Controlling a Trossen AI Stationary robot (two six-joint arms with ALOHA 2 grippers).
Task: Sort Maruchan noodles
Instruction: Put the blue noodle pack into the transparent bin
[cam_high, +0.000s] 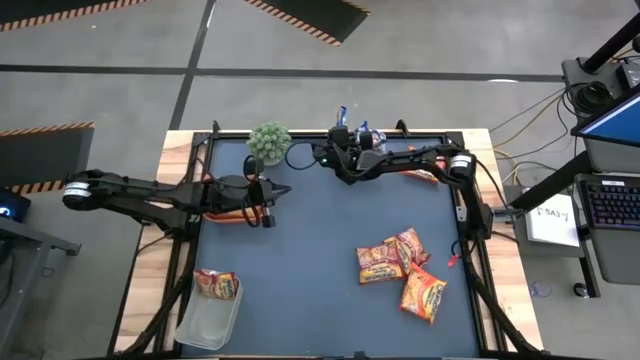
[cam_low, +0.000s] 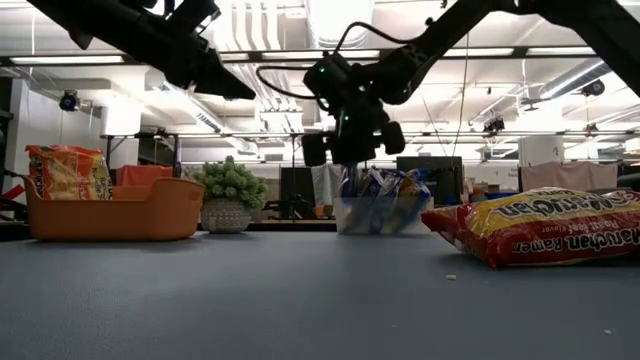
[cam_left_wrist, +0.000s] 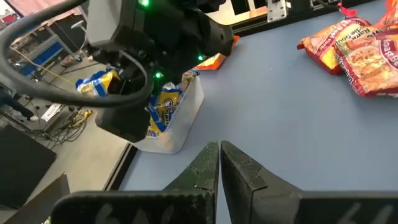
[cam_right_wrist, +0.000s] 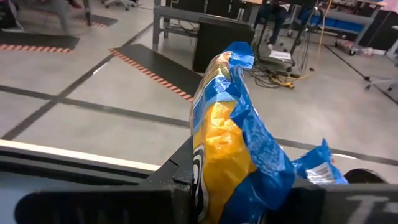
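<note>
Item: blue-and-yellow snack packet (cam_right_wrist: 233, 149), clamped upright in my right tool (cam_high: 345, 140), above the clear tub (cam_left_wrist: 177, 121) at the desk's (cam_high: 320, 250) far edge. My left tool (cam_left_wrist: 219, 165): shut, empty.

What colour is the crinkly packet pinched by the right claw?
Blue and yellow crinkly plastic packet, clearest in the right wrist view.

Evenly lit from ceiling strip lights (cam_low: 330, 15) overhead (bright, slightly blown out in the low view). Soft, faint shadows on the blue table (cam_high: 320, 250). Blurred near the crumpled packet (cam_right_wrist: 233, 143) up close.
</note>
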